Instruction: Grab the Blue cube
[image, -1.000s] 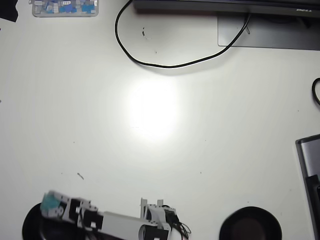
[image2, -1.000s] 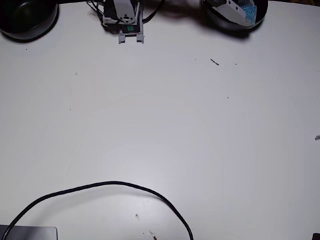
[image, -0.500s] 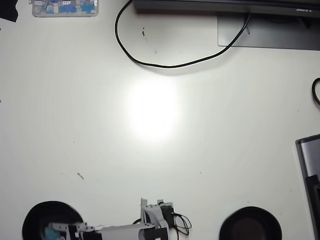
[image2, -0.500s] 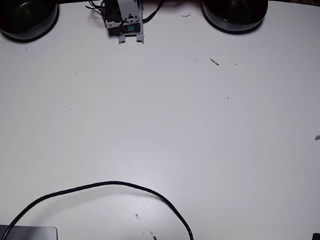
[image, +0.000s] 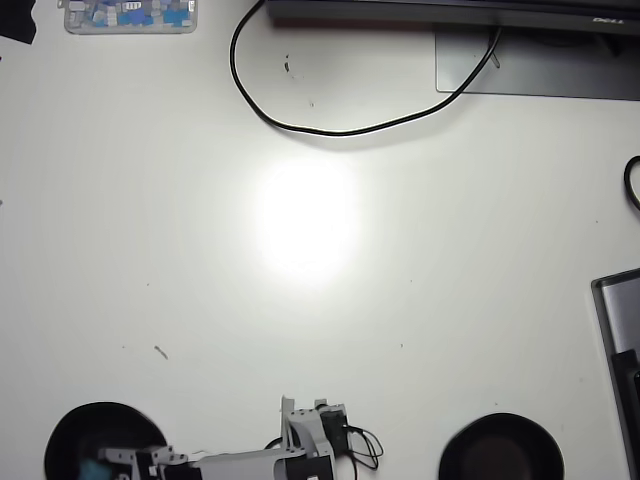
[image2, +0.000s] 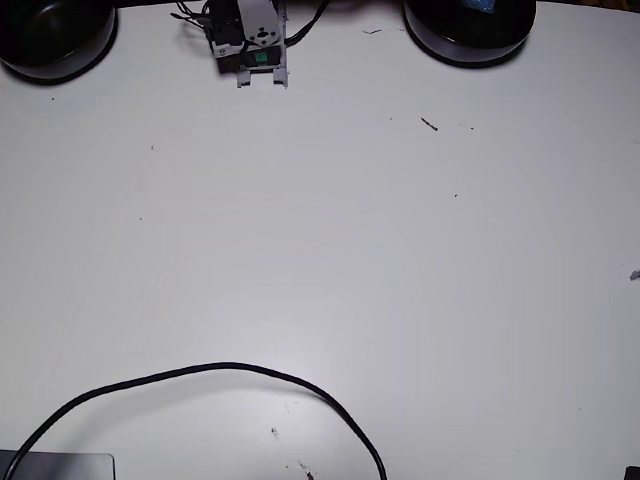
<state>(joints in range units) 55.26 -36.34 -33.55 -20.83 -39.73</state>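
Only a dim teal patch of the Blue cube (image: 95, 468) shows in the overhead view, inside the black bowl (image: 66, 432) at the bottom left. In the fixed view a sliver of the Blue cube (image2: 487, 5) peeks over the same bowl (image2: 450, 42) at the top edge. My gripper (image: 108, 462) lies low over the bowl, right at the cube, cut off by the picture's bottom edge. Its jaws are too small and dark to tell apart. The arm's base (image: 312, 442) stands at the bottom centre.
A second black bowl (image: 502, 448) sits at the bottom right of the overhead view. A black cable (image: 330, 130) loops across the far side. A clear tray (image: 130, 15) of small pieces, a monitor stand (image: 540, 70) and a dark device (image: 622, 330) line the edges.
The gripper carried the cube from above the bowl's rim down into the bowl and out toward the picture's edge. Since half a second ago the teal patch has dimmed in the overhead view.
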